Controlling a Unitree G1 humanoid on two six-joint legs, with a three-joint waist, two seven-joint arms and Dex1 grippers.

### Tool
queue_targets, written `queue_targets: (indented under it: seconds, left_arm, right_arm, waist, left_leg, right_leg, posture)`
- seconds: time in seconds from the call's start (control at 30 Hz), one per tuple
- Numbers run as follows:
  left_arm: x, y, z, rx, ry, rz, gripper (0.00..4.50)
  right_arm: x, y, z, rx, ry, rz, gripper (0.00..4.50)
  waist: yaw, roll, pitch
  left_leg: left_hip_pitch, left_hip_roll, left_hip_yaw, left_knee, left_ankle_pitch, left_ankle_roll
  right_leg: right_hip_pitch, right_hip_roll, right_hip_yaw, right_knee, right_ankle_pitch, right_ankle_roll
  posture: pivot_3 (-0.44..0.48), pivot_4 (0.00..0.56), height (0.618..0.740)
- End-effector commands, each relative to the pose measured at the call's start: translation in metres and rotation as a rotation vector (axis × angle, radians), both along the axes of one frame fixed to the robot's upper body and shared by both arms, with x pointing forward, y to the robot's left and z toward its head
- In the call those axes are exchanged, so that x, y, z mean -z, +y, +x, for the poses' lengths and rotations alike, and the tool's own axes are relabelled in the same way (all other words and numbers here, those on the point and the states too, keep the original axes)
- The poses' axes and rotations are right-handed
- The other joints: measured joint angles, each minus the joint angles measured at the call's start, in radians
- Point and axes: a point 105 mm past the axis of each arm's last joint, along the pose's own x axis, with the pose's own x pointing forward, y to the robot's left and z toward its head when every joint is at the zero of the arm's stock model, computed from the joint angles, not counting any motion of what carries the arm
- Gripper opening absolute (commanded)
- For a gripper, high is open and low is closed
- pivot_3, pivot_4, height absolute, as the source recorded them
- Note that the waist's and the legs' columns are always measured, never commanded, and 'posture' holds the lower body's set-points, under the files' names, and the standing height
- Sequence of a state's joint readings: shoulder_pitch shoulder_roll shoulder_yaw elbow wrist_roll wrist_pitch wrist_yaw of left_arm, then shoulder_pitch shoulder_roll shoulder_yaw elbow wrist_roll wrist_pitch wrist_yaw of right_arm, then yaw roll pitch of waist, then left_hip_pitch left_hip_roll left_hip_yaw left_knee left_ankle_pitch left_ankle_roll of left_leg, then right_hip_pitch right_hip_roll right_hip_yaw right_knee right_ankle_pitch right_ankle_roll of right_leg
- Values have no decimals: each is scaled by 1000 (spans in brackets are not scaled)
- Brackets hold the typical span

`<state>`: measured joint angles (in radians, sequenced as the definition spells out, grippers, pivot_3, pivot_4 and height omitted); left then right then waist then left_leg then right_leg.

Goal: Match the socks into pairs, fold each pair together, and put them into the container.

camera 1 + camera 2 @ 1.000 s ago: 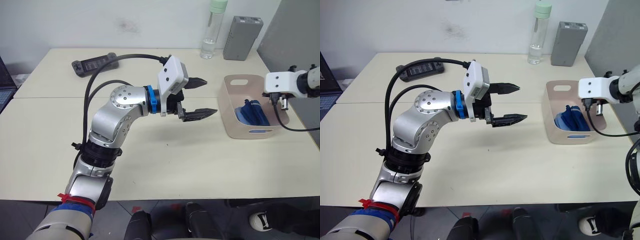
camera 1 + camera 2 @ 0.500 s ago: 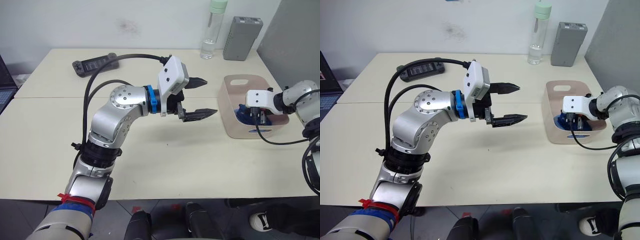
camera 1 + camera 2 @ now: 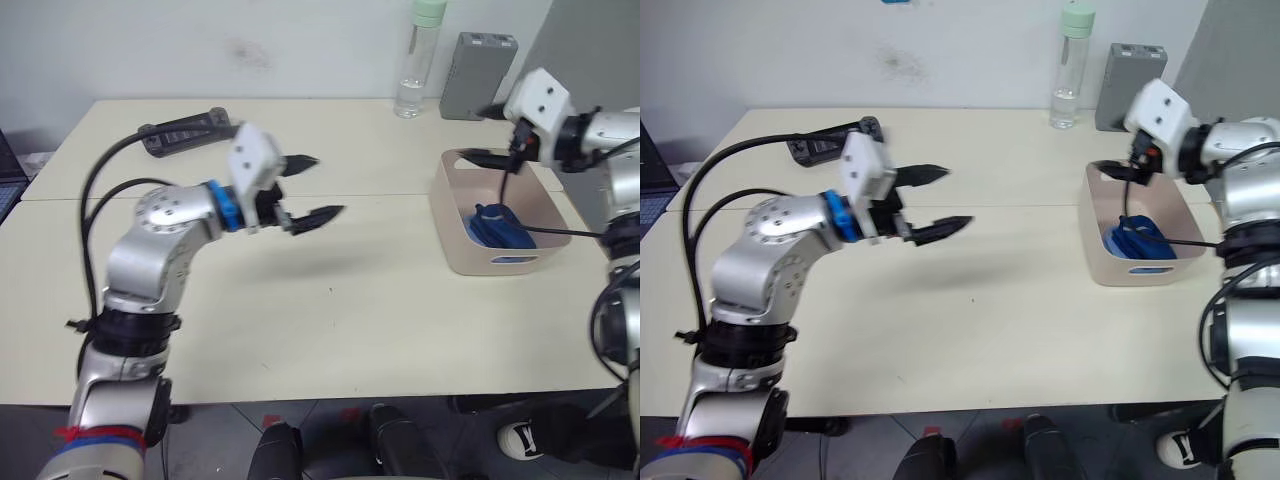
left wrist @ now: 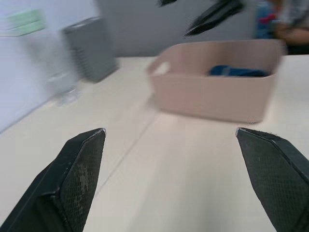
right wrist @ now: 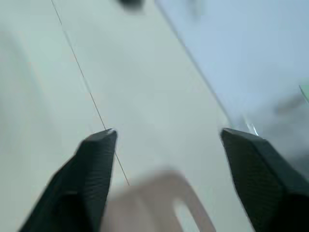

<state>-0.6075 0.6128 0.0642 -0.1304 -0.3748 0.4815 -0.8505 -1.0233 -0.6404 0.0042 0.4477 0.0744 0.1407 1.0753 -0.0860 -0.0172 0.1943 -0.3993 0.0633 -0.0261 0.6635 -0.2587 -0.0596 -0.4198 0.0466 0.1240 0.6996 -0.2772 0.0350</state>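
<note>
Two cream slabs butted together make up the worktop [image 3: 300,320], with a thin seam running across it and a pale wall behind. Along the far edge stand a clear bottle with a green cap [image 3: 414,60] and a grey box [image 3: 477,62] side by side; a black power strip [image 3: 183,130] lies toward the far left corner. A dark grey panel rises at the far right.

On the right side of the worktop sits the pink container [image 3: 455,235], its long axis running from the near edge toward the far one, the end wall with the handle slot [image 3: 1106,168] facing away. Inside it lies a bundle of blue socks [image 3: 497,224], crumpled, so their direction cannot be told.

Over the middle of the worktop, well apart from the container, the left gripper [image 3: 312,187] hovers with its black fingers spread wide and nothing between them, pointing toward the container. The right gripper [image 3: 489,135] hangs above the container's far end, its fingers likewise parted and empty, pointing leftward across the worktop.
</note>
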Motion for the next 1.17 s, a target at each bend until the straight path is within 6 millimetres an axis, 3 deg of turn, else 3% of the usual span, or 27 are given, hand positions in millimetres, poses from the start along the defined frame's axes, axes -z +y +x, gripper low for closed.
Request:
queue_targets:
  seconds: [0.03, 0.13, 0.23, 0.33, 0.47, 0.6, 0.73, 1.17]
  left_arm:
    - [-7, 25, -3, -124, -75, -35, 4500]
    - [12, 43, -7, -249, -61, -39, 4500]
    - [31, 50, -15, -321, -44, -56, 4500]
    - [54, 52, -25, -387, 5, -105, 4500]
    - [84, 51, -38, -464, 51, -124, 4500]
    - [114, 56, -47, -558, 118, -142, 4500]
    - [127, 59, -54, -605, 138, -141, 4500]
    - [134, 60, -55, -621, 131, -123, 4500]
  right_arm:
    - [-3, 31, -23, -58, 21, 157, 4464]
    - [27, 57, -40, -66, 86, 220, 4464]
    - [58, 67, -50, -19, 126, 222, 4464]
    - [96, 71, -61, 19, 177, 187, 4464]
    - [125, 65, -70, 102, 208, 207, 4464]
    - [139, 53, -68, 216, 176, 228, 4464]
    - [152, 48, -68, 277, 197, 253, 4464]
    - [161, 49, -68, 285, 233, 273, 4464]
  waist:
    - [8, 0, 0]
    - [24, 0, 0]
    - [38, 0, 0]
    - [47, -2, -1]
    - [46, -2, -2]
    - [39, -3, -2]
    - [30, -4, -3]
    - [29, -5, -4]
  left_leg:
    - [-1, 0, 0, 0, 0, 0]
    - [-2, -1, 0, 0, 0, 0]
    - [-2, -1, 0, 0, 0, 0]
    - [-2, -2, 1, 0, 0, 0]
    - [-1, -2, 2, 0, 0, 0]
    - [0, -1, 2, 0, 0, -1]
    - [1, 0, 2, 0, 0, -1]
    - [1, 0, 2, 0, 0, -1]
  right_leg:
    - [0, 0, 0, 0, 0, 0]
    - [0, -1, 0, -2, 0, 0]
    - [0, -2, 0, -2, 0, 0]
    - [0, -3, 0, -3, 0, 0]
    - [0, -2, 1, -2, 0, 1]
    - [0, -1, 2, -2, -1, 1]
    - [0, 0, 2, -2, -2, 3]
    - [0, 1, 2, -2, -2, 4]
  posture:
    - [0, 150, 740]
    - [0, 150, 740]
    - [0, 150, 740]
    - [0, 150, 740]
    - [0, 150, 740]
    - [0, 150, 740]
    - [0, 150, 740]
    - [0, 150, 740]
